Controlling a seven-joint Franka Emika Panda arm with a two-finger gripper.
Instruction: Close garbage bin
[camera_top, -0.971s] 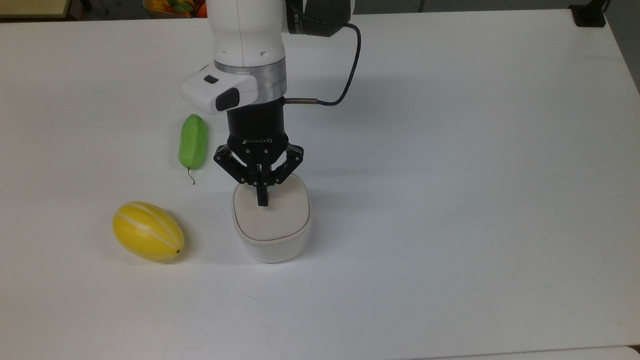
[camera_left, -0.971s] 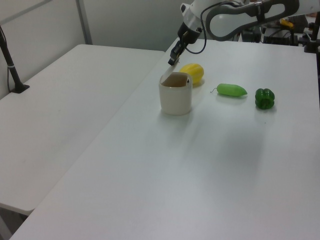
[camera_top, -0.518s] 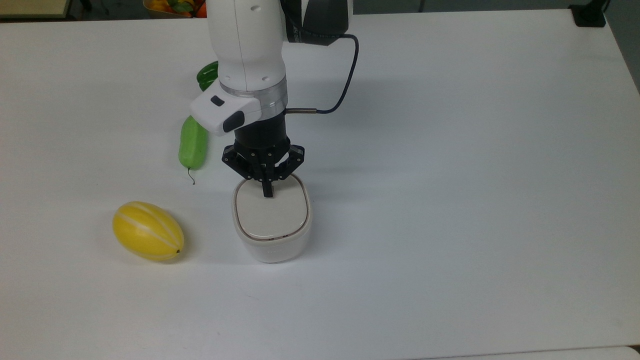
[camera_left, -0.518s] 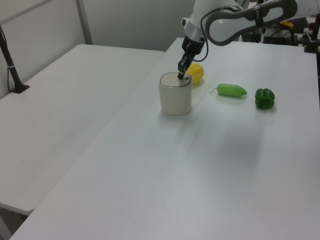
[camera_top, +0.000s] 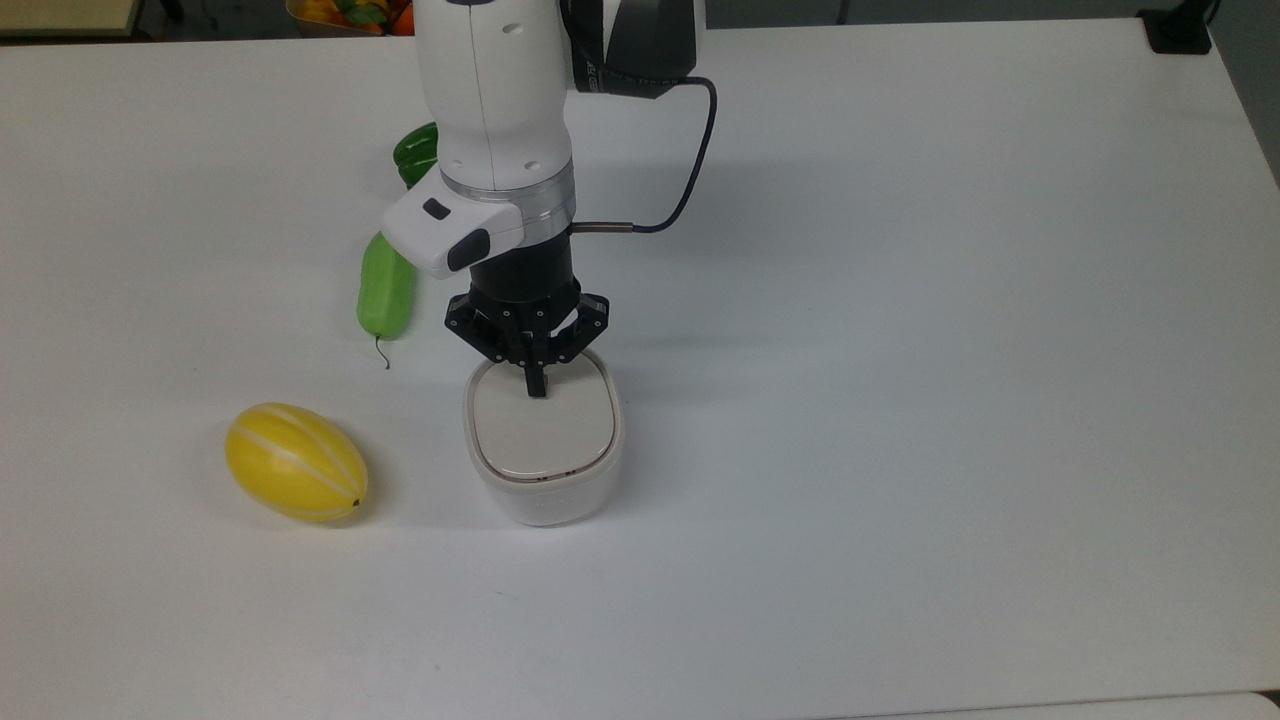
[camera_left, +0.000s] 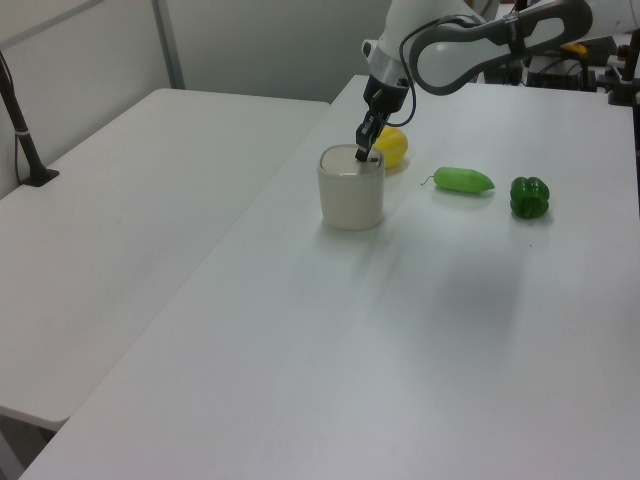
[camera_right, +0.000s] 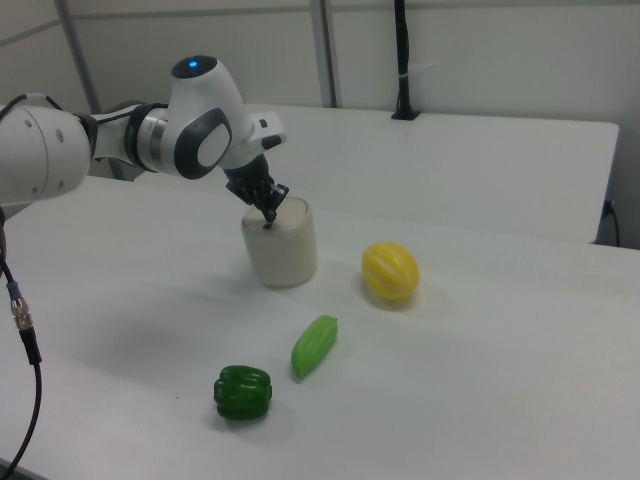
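gripper (camera_top: 537, 388): fingers pressed together into one narrow black tip, holding nothing; the tip points down and touches the lid near its edge on the arm's side.
lid (camera_top: 543, 428): beige, flat, lying level in the mouth of the bin; a thin dark seam shows along the edge away from the arm in the top view.
garbage bin (camera_top: 545, 500): white, rounded-square, upright on the table (camera_top: 900, 400), a little towards the top view's left of centre; in the left view (camera_left: 351, 190) it stands near the table's edge on the left view's left.
melon (camera_top: 296, 462): yellow with pale stripes, lying on the table towards the top view's left of the bin, apart from it.
cucumber (camera_top: 385, 287): light green, long, lying beside the arm, partly under its white wrist housing in the top view; not touching the bin.
pepper (camera_right: 243, 392): dark green, near the cucumber in the right view, well apart from the bin.
arm (camera_top: 497, 110): white, reaching over the bin, black cable looping from the wrist.
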